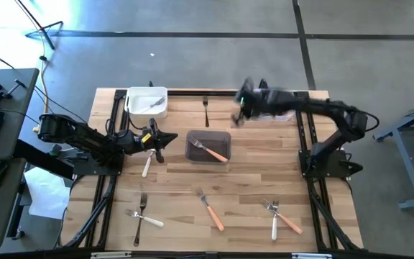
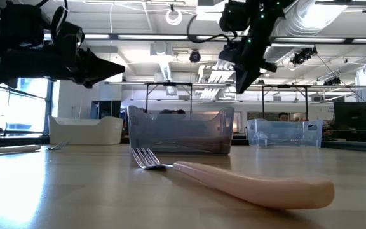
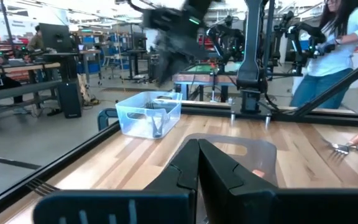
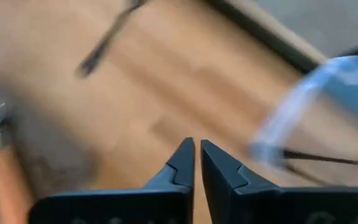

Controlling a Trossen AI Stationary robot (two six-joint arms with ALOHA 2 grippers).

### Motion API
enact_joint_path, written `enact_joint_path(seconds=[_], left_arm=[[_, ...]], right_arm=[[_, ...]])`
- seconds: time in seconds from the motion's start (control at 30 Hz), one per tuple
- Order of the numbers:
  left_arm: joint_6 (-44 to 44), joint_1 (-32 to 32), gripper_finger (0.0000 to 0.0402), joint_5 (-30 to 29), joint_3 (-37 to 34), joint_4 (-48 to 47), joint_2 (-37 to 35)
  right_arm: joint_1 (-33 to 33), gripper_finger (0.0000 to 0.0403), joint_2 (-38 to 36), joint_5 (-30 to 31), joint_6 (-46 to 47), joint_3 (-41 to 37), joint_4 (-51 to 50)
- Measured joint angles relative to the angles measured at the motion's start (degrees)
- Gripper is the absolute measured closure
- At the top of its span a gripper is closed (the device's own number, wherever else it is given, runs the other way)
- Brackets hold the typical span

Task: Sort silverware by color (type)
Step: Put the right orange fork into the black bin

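1. Table: light wood, with open board through the middle and along its near side. Black rails run down both sides under my arms.
2. My right arm is smeared with motion in the high view, reaching over the far edge. My right gripper hangs in the air; the clear tub beneath it is mostly hidden from above. In the right wrist view the fingers stand nearly together, nothing between them.
3. My left arm lies low over the left rail. My left gripper points at the smoky tub, fingers pressed together, empty.
4. White tub at the far left corner holds a white-handled fork, hard to resolve.
5. Smoky tub holds an orange fork.
6. Dark fork lies on the board between white tub and right gripper. Another dark fork lies in the clear tub.
7. White fork lies just beside my left gripper.
8. Near side: a crossed white-and-dark pair, a lone orange fork, a crossed orange-and-white pair.
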Motion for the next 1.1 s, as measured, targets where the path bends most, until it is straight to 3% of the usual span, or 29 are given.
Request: enact_joint_path(seconds=[0.2,0.3,0.67,0.9,1.1], left_arm=[[1.01,0.07,0.0401,0.21,0.00,0.20,0.00],[1.53,0.40,0.0401,0.45,0.00,-0.19,0.02],[2.85,2.58,0.0401,1.00,0.00,-2.13,0.00],[0.45,2.51,0.0401,1.08,0.00,-3.68,0.00],[-1.39,2.51,0.0402,1.59,0.00,-3.69,0.00]], right_arm=[[18.76,0.0398,-3.46,1.57,6.82,-10.58,13.94],[28.28,0.0402,-5.05,1.97,13.17,-12.02,15.15],[58.44,0.0396,-5.38,2.72,48.49,-6.60,-7.48],[71.66,0.0319,-3.91,0.40,64.39,-6.93,-11.27],[76.03,0.0232,-0.91,-4.85,73.24,-6.95,-12.99]])
